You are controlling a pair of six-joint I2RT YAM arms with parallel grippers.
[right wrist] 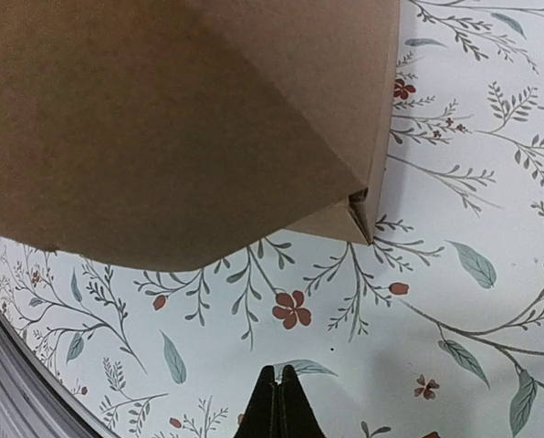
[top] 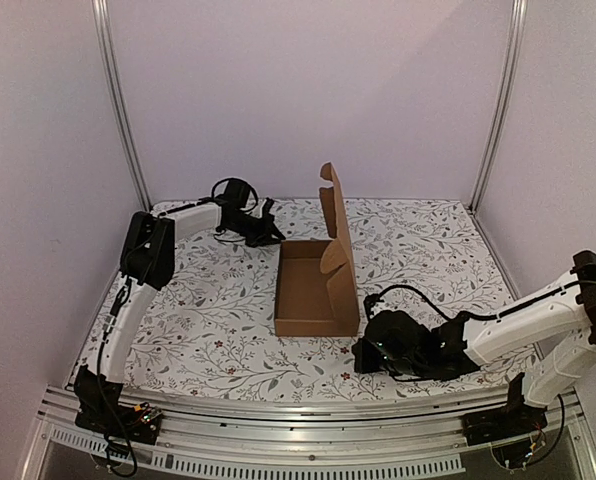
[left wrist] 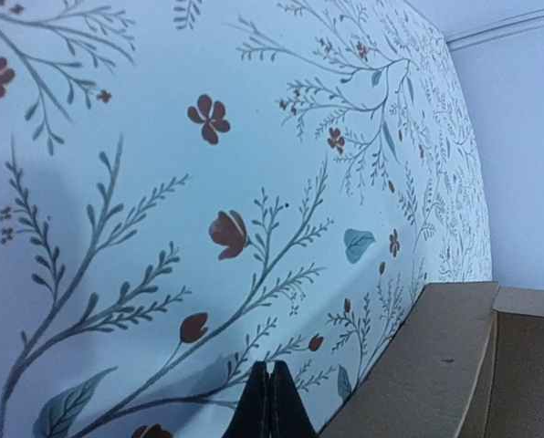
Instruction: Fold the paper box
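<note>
The paper box [top: 308, 290] sits mid-bench [top: 208, 330], its long axis running near to far, the tray open upward and its lid flap standing upright along the right side. My left arm runs up the left side, bends at the elbow and reaches right. Its end effector [top: 270, 222] is clenched empty, low near the box's far-left corner. My right arm lies low, reaching left, and its end effector [top: 362, 357] is clenched empty beside the near-right corner.
</note>
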